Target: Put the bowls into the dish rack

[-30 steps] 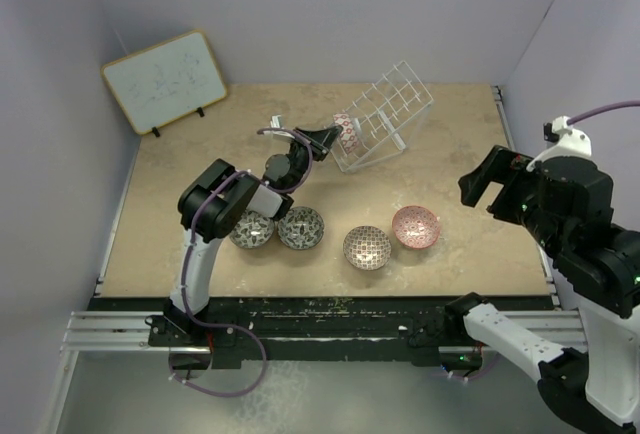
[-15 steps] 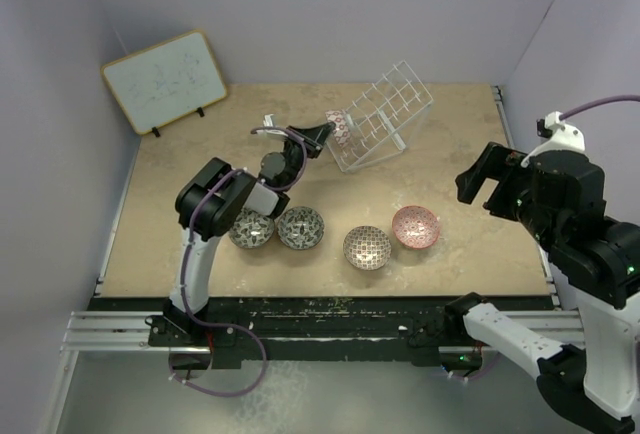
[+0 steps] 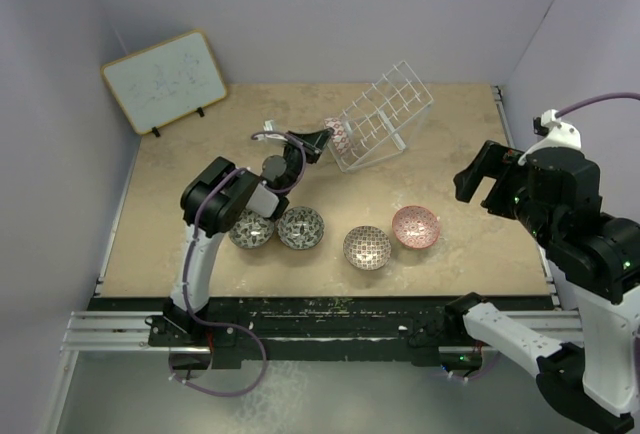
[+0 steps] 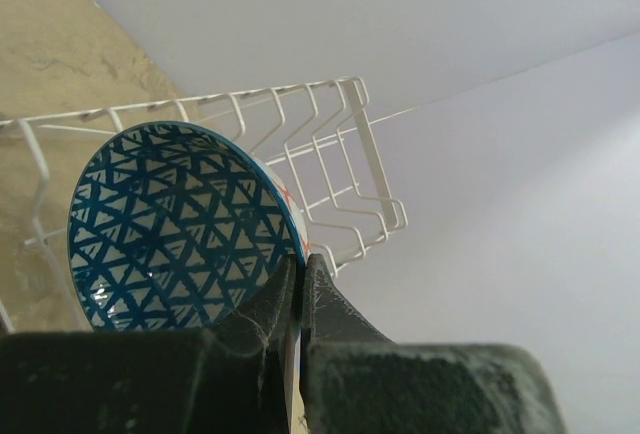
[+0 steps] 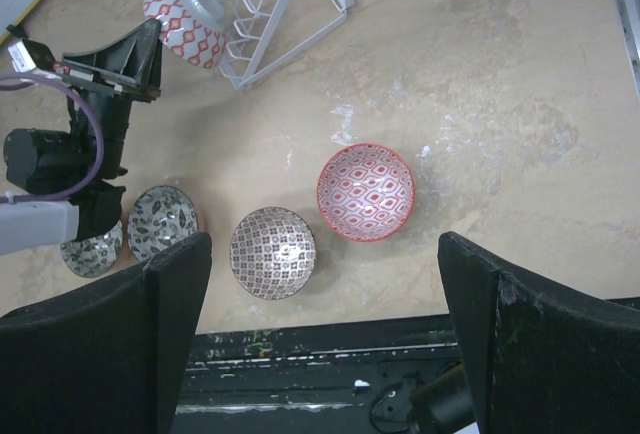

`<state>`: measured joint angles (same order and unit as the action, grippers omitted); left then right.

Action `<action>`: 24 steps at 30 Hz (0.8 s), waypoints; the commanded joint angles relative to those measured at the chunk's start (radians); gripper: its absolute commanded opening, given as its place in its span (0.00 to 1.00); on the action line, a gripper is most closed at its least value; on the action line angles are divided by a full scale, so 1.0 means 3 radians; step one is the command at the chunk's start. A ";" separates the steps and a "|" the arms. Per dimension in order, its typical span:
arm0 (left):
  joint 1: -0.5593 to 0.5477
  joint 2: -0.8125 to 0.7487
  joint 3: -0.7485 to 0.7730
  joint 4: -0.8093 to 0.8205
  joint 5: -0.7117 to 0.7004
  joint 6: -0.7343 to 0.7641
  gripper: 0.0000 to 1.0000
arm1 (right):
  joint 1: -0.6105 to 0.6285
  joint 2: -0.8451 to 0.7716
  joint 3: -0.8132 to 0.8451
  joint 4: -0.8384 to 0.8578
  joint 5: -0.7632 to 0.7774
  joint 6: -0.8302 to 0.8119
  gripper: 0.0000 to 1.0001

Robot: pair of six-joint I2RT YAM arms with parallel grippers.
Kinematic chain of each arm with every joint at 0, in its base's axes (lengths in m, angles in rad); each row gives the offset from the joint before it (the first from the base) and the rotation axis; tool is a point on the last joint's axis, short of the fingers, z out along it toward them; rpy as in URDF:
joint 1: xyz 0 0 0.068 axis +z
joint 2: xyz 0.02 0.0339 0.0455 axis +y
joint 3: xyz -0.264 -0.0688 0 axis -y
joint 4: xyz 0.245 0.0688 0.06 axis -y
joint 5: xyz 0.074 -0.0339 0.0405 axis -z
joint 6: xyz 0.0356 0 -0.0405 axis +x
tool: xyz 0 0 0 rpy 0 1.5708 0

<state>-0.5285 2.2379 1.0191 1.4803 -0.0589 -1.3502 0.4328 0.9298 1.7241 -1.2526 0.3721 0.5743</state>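
Blue bowl point(image 4: 178, 222), red-and-white outside: held on edge off the table point(image 3: 440, 144), upper centre of the overhead frame, just beside the lower left end of the dish rack point(image 3: 388, 106). Contact with the wires cannot be told.
Left hand point(image 4: 302, 266): clamped on the blue bowl's rim, one finger inside, one outside.
Dish rack: white wire, tilted, upper centre-right.
Left grey-white bowl point(image 3: 251, 231) and right grey-white bowl point(image 3: 301, 227): upright on the table, side by side, lower left of centre.
Lattice bowl point(image 3: 367, 247): brownish-grey, upright, lower centre.
Pink bowl point(image 3: 415, 226): upright, just right of the lattice bowl.
Right hand point(image 3: 482, 182): fingers spread wide, holding nothing, raised at the frame's right.
Whiteboard point(image 3: 165, 79): wood-framed, upper left.
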 commanded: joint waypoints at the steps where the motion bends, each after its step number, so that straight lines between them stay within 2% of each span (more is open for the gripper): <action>1: 0.0008 0.0010 0.0061 0.0570 -0.0023 -0.0128 0.00 | 0.0005 0.0049 0.0083 0.0019 -0.0044 0.0009 0.96; 24: 0.0005 -0.0146 0.0149 0.0573 -0.0034 -0.0305 0.00 | 0.0004 0.0122 0.0199 -0.0047 -0.0090 -0.0150 0.95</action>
<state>-0.5259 2.2627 1.0283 1.4803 -0.0605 -1.4052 0.4328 0.9371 1.7542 -1.2564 0.3626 0.5678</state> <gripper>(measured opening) 0.018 0.950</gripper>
